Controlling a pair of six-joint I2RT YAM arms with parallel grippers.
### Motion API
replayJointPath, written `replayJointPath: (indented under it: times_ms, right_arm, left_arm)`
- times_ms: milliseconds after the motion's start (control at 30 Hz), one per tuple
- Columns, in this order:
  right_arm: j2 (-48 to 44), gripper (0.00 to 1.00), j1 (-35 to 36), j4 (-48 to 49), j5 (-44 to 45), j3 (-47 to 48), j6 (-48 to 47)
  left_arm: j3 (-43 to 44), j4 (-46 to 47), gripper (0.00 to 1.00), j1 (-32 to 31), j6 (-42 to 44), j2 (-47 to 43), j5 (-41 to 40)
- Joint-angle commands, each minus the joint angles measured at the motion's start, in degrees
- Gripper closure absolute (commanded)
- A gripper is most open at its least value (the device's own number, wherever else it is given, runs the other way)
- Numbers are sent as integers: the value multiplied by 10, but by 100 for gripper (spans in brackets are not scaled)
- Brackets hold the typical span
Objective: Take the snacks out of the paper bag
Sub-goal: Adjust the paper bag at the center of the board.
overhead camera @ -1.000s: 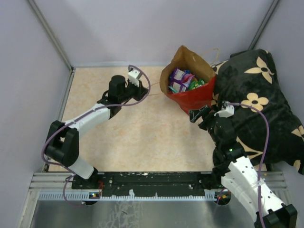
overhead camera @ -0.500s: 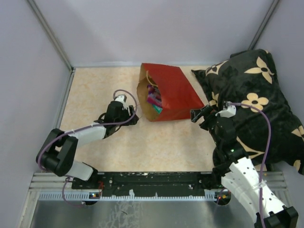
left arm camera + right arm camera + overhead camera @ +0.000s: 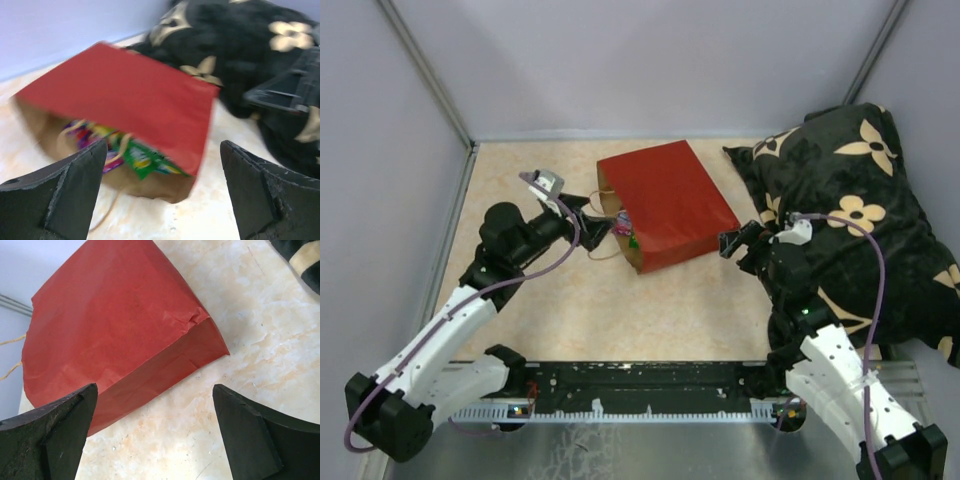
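Beige tabletop (image 3: 620,290), red paper bag (image 3: 668,200) on its side.
Both spread, I note: left gripper (image 3: 600,222) at its mouth by coloured candy packets (image 3: 142,157), right gripper (image 3: 730,245) near its base.

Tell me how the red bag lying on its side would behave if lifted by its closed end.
Probably floppy: the bag is thin paper, creased at its bottom corner, so it would likely buckle. The snacks sit loose at the open mouth, so they would probably slide out.

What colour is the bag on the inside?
Brown. The paper bag shows its inside best in the left wrist view.
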Motion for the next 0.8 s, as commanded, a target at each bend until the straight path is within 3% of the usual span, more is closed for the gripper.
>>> replayJointPath:
  times_ms: [0,100,167,267,400,500,600,767]
  right_arm:
    - [39,1,28,52,-1,36,-16]
    - [90,1,101,54,70,59,-68]
    - [127,1,161,39,157,87,-107]
    - [162,1,195,15,242,116,-98]
    - [152,1,191,30,251,104,-20]
    - [145,3,158,0,236,107,66]
    - [152,12,114,-16,207,114,138]
    - [188,29,92,-50,262,123,248]
  left_arm:
    - [17,41,0,-3,66,46,317]
    - [-13,168,0,-18,57,75,451]
    - [9,114,0,-38,124,89,524]
    - [26,101,0,-47,155,80,533]
    - [96,24,0,-46,134,81,348]
    - [143,-19,0,-45,108,105,108]
    - [159,-32,0,-45,78,130,-97]
    - [117,10,0,-45,62,122,-194]
